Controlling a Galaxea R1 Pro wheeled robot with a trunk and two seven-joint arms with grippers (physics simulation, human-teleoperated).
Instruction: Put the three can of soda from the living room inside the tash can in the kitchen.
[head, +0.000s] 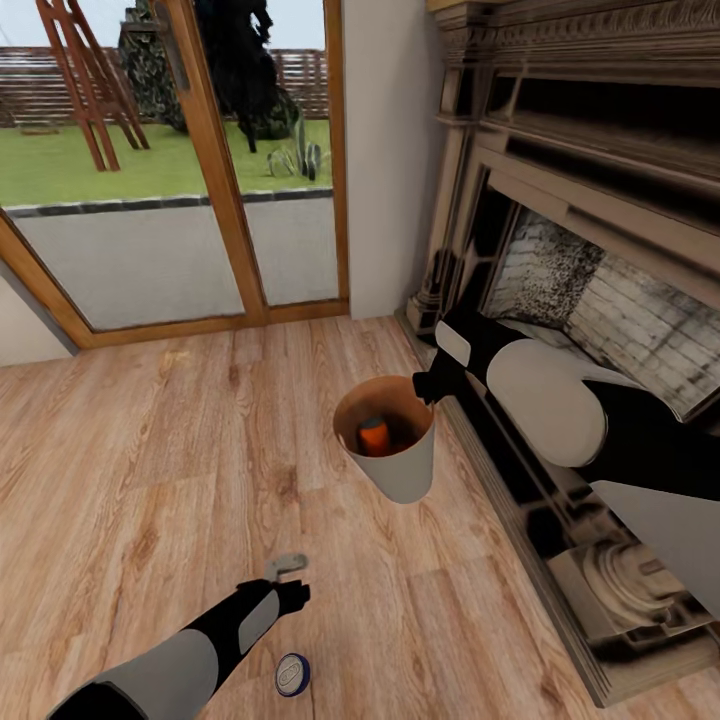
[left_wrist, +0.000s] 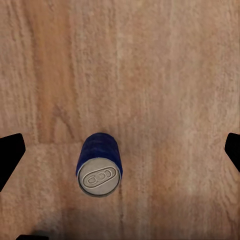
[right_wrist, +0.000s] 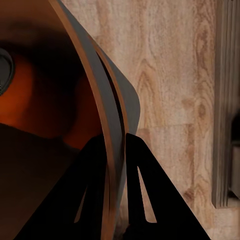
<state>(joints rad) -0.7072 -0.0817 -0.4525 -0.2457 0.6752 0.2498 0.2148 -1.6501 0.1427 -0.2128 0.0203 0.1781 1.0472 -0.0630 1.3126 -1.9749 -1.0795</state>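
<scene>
The tash can (head: 405, 470), grey outside and tan inside, hangs tilted above the wood floor. My right gripper (head: 425, 385) is shut on its rim; in the right wrist view the fingers (right_wrist: 97, 165) pinch the bin wall (right_wrist: 107, 100). An orange can of soda (head: 373, 436) lies inside the bin, its side (right_wrist: 30, 100) showing close up. I cannot tell whether a second orange can is in there. The dark blue can of soda (head: 293, 675) stands upright on the floor. My left gripper (head: 288, 572) hovers open above the blue can (left_wrist: 99, 167), its fingers (left_wrist: 10, 150) spread wide on either side.
The dark ornate fireplace (head: 590, 300) and its base run along the right side, close to my right arm. Wood-framed glass doors (head: 215, 200) stand at the back, with a white wall section (head: 385, 160) beside them. Wood floor (head: 150, 450) stretches left and centre.
</scene>
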